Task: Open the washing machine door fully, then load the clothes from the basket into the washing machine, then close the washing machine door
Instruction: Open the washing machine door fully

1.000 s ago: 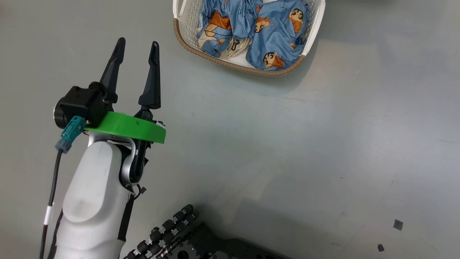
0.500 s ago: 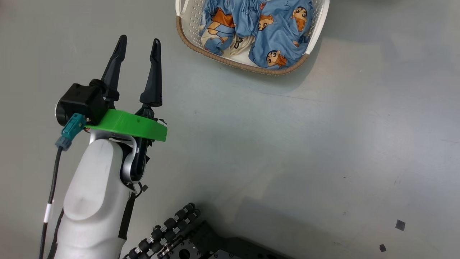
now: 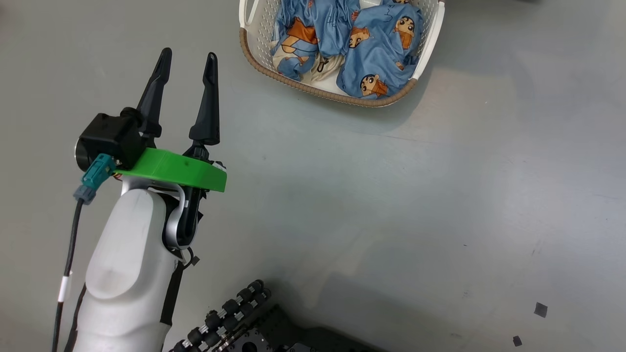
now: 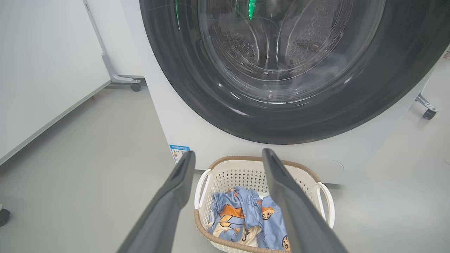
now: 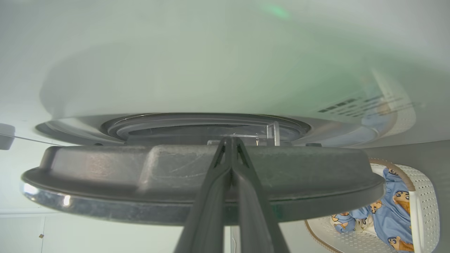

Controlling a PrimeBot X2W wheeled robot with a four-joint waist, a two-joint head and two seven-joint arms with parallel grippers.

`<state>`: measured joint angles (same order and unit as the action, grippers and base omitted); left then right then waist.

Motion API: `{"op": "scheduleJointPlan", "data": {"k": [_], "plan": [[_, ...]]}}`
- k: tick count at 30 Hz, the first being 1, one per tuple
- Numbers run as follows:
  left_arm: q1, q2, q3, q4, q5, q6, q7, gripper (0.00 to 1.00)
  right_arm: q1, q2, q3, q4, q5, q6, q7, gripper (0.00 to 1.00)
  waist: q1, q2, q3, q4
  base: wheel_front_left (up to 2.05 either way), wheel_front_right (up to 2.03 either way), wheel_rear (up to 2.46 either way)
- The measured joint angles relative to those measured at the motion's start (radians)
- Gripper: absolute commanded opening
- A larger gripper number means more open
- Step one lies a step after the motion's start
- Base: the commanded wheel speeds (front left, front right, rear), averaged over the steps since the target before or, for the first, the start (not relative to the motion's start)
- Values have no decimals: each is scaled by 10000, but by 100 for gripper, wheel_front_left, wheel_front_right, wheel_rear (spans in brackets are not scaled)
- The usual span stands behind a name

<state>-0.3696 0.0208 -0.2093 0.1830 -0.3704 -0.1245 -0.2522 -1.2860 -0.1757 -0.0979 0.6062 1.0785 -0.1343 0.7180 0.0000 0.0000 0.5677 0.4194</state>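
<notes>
the left gripper (image 3: pixel 189 55) hangs spread wide above the floor (image 3: pixel 391 205), near the basket (image 3: pixel 430 36) holding the clothes (image 3: pixel 376 54). the right gripper (image 5: pixel 229 140), pinched together, sits at the rim of the washing machine door (image 5: pixel 105 172).
</notes>
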Motion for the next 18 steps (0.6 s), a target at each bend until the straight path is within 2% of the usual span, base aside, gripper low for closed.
{"op": "scheduleJointPlan", "data": {"k": [4, 18], "plan": [[1, -4, 82, 2, 0, 0, 0, 100, 107, -46, 10, 10, 115, -2, 255, 0, 0, 0, -141, -21, 0, 0, 0], [12, -10, 52, -33, -31, 0, 0, 100, 12, 13, -157, -169, 17, -2, 107, 0, 0, 0, 3, 21, 0, 0, 0]]}}
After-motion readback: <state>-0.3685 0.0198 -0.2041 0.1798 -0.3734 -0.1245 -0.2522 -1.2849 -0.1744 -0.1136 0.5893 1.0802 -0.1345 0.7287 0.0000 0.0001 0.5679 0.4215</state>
